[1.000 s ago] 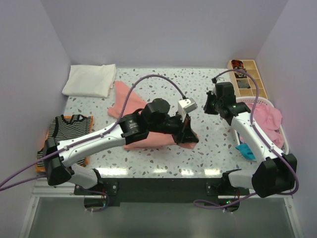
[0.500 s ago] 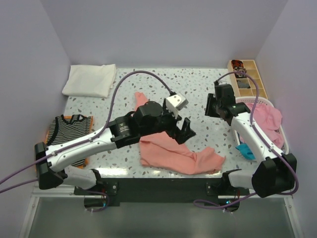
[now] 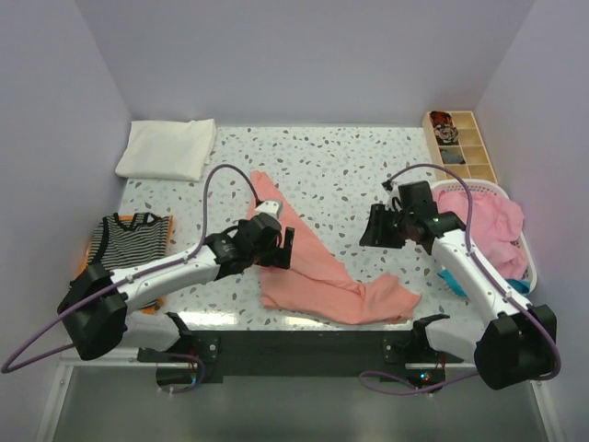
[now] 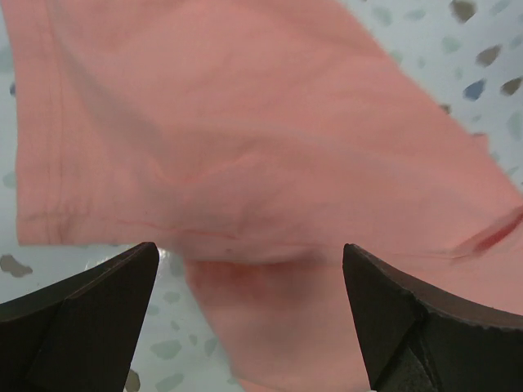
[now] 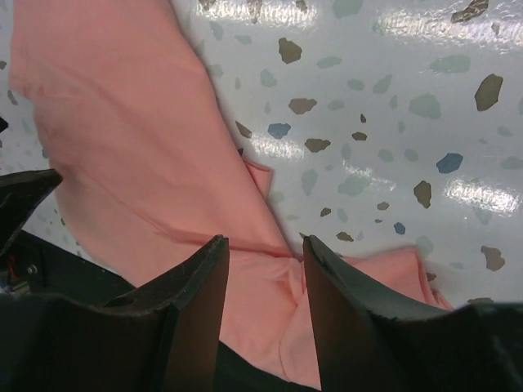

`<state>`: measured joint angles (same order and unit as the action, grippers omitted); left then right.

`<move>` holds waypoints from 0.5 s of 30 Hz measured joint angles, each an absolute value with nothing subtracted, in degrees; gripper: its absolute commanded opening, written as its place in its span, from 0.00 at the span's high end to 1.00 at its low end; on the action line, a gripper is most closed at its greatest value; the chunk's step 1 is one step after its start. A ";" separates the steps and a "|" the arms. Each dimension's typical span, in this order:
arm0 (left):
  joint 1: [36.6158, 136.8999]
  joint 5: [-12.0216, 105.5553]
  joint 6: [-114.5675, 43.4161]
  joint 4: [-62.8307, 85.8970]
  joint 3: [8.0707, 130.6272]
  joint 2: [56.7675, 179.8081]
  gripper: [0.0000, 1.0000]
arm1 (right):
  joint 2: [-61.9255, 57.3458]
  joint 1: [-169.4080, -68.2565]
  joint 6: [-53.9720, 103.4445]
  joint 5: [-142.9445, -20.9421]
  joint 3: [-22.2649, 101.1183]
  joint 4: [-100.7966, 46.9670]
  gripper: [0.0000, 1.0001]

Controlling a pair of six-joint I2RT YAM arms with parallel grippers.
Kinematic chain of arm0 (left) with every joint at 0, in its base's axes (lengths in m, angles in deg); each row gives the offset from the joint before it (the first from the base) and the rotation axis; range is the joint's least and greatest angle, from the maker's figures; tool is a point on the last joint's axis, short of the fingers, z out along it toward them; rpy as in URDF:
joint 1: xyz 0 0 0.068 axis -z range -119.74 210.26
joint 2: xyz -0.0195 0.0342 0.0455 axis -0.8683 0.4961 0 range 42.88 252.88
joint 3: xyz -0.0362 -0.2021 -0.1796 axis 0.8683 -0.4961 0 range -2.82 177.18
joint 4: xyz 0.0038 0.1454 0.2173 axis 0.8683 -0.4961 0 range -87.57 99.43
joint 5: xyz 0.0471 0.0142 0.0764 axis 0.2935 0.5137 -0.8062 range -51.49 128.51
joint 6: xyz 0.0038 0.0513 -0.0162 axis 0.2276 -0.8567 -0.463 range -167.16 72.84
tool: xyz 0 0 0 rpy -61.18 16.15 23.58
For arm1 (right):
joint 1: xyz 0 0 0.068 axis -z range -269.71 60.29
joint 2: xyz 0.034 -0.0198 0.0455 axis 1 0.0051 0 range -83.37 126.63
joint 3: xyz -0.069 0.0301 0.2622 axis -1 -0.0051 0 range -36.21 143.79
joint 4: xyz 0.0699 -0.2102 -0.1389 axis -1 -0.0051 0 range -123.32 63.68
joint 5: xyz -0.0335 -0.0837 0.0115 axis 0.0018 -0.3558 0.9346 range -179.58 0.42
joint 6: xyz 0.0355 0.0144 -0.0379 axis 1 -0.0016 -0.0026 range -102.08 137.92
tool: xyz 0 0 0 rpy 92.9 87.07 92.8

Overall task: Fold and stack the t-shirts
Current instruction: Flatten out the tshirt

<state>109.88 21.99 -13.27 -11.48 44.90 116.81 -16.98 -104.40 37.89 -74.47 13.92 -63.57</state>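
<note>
At the table's far-left corner lay a folded white cloth t-shirt [image 3: 167, 149], with a black-and-white striped t-shirt [image 3: 129, 238] nearer on the left. Beside it the left gripper [image 3: 283, 247] hung low over the plain salmon-pink t-shirt [image 3: 317, 276], its jaws spread wide and empty. That shirt sprawled, rumpled, diagonally from mid-table to the near edge. Right of it, the right gripper [image 3: 370, 226] hovered above bare speckled table [image 3: 350, 166], fingers parted with nothing between them. A white basket [image 3: 460, 187] holding pink cloth [image 3: 497, 226] stood at the far right.
</note>
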 measured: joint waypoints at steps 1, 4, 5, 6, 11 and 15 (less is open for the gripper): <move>109.91 22.28 -12.17 -11.63 43.24 117.47 0.00 | -17.16 -104.49 37.89 -73.75 13.66 -63.68 0.54; 109.88 22.04 -8.44 -14.01 40.07 118.34 0.00 | -17.50 -104.67 37.87 -72.77 13.62 -63.77 0.54; 109.88 21.49 -7.39 -14.67 40.03 118.45 0.00 | -17.50 -104.67 37.84 -72.42 13.62 -63.79 0.54; 109.88 20.66 -6.42 -15.06 40.03 118.54 0.00 | -17.50 -104.67 37.84 -72.13 13.62 -63.79 0.54; 109.69 18.28 -3.80 -15.61 40.10 118.87 0.00 | -17.29 -104.67 37.82 -71.83 13.59 -63.51 0.54; 109.25 18.39 -3.23 -15.04 40.95 121.69 0.00 | -16.91 -104.67 37.69 -71.83 13.44 -63.44 0.54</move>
<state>109.25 18.39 -3.23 -15.04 40.95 121.69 -16.91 -104.67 37.69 -71.83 13.44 -63.44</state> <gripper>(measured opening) 0.998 0.461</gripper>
